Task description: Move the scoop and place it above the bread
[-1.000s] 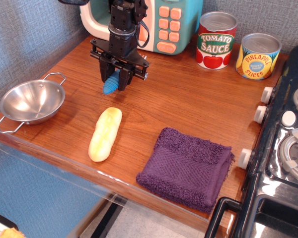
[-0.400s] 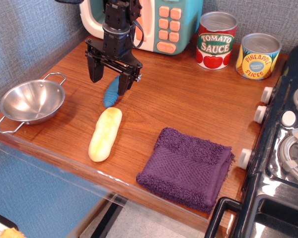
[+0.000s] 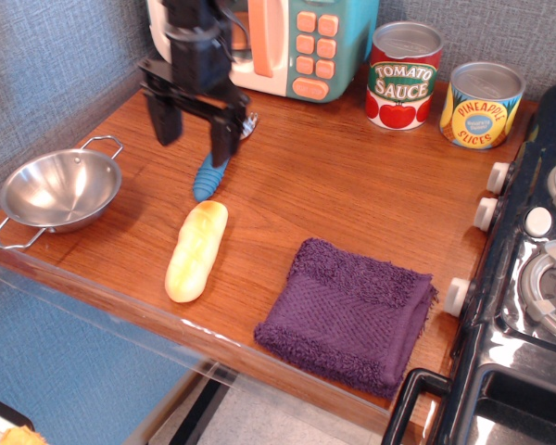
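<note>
The scoop [image 3: 207,177] lies on the worktop [image 3: 343,195] just beyond the far end of the bread [image 3: 195,249], so the placement looks done. The end effector [image 3: 193,130] hovers above it, jaws apart and empty, leaving only withdrawal. One finger hides the scoop's neck.

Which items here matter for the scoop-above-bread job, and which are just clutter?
Job:
scoop, lying on the table beyond the bread's far end
bread
hand, open, above the scoop

Clutter:
steel bowl
purple towel
tomato sauce can
pineapple can
toy microwave
stove
</note>
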Controlling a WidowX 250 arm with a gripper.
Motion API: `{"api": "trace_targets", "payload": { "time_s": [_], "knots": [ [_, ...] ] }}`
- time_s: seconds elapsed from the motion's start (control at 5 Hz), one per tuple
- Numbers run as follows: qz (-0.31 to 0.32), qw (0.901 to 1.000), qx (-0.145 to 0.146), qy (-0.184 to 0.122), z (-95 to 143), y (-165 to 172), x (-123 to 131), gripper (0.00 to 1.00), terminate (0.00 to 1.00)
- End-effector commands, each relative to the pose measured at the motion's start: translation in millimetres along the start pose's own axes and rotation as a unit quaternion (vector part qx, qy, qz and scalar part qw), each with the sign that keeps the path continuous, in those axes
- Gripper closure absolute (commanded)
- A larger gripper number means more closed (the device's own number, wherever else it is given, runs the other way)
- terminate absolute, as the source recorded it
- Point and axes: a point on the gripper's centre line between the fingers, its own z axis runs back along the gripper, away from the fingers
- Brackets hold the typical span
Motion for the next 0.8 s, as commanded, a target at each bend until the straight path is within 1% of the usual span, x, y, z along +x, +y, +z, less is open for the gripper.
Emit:
{"api": "trace_targets", "payload": {
  "time_s": [0.0, 0.2, 0.4, 0.6],
  "knots": [
    [-0.011, 0.9992, -0.021, -0.033, 32.8, -12.4, -28.9, 0.0, 0.0],
    [-0.026, 0.9994, -0.006, -0.024, 32.6, -17.4, -35.4, 0.0, 0.0],
    [-0.026, 0.9994, -0.006, -0.024, 32.6, -17.4, -35.4, 0.0, 0.0],
    [-0.026, 0.9994, -0.006, -0.024, 32.6, -17.4, -35.4, 0.0, 1.0]
  ]
}}
